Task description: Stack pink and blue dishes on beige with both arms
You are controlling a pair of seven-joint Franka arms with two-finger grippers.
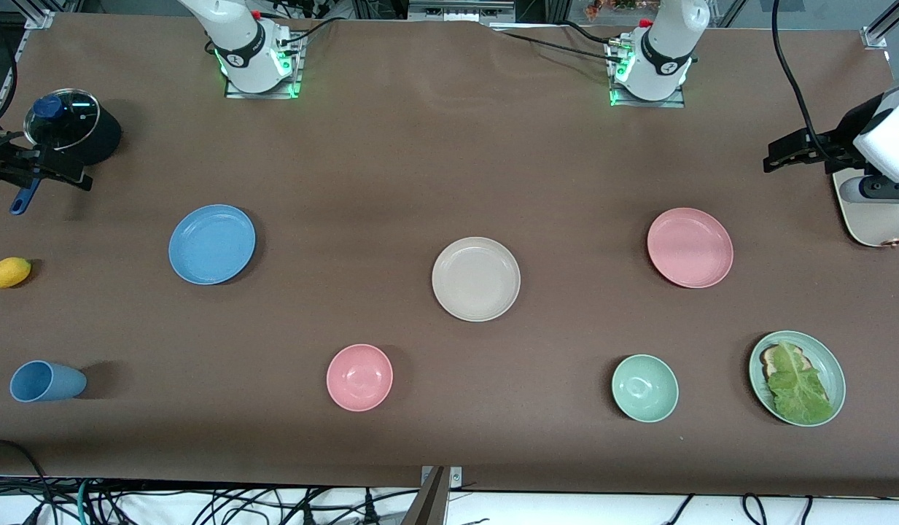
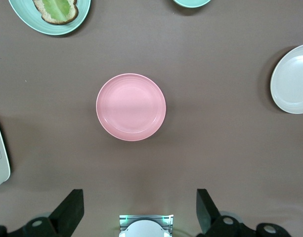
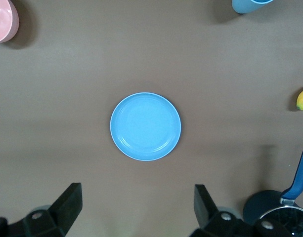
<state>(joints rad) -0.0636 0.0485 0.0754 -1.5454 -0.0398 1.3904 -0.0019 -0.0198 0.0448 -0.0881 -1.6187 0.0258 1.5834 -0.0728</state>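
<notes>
The pink plate (image 1: pixel 690 247) (image 2: pixel 131 107) lies flat toward the left arm's end of the table. The blue plate (image 1: pixel 211 243) (image 3: pixel 145 126) lies toward the right arm's end. Between them, slightly nearer the front camera, sits the beige plate (image 1: pixel 476 278) (image 2: pixel 292 79) with nothing on it. My left gripper (image 1: pixel 777 154) (image 2: pixel 139 197) hangs high in the air, open and holding nothing, and its wrist view looks down on the pink plate. My right gripper (image 1: pixel 70 173) (image 3: pixel 137 192) is also raised and open, with nothing in it and the blue plate below in its wrist view.
Nearest the front camera stand a blue cup (image 1: pixel 44 381), a pink bowl (image 1: pixel 359 377), a green bowl (image 1: pixel 644 388) and a green plate with lettuce (image 1: pixel 797 377). A yellow fruit (image 1: pixel 8 272) and a lidded pan (image 1: pixel 66 124) sit at the right arm's end. A white board (image 1: pixel 868 219) lies at the left arm's end.
</notes>
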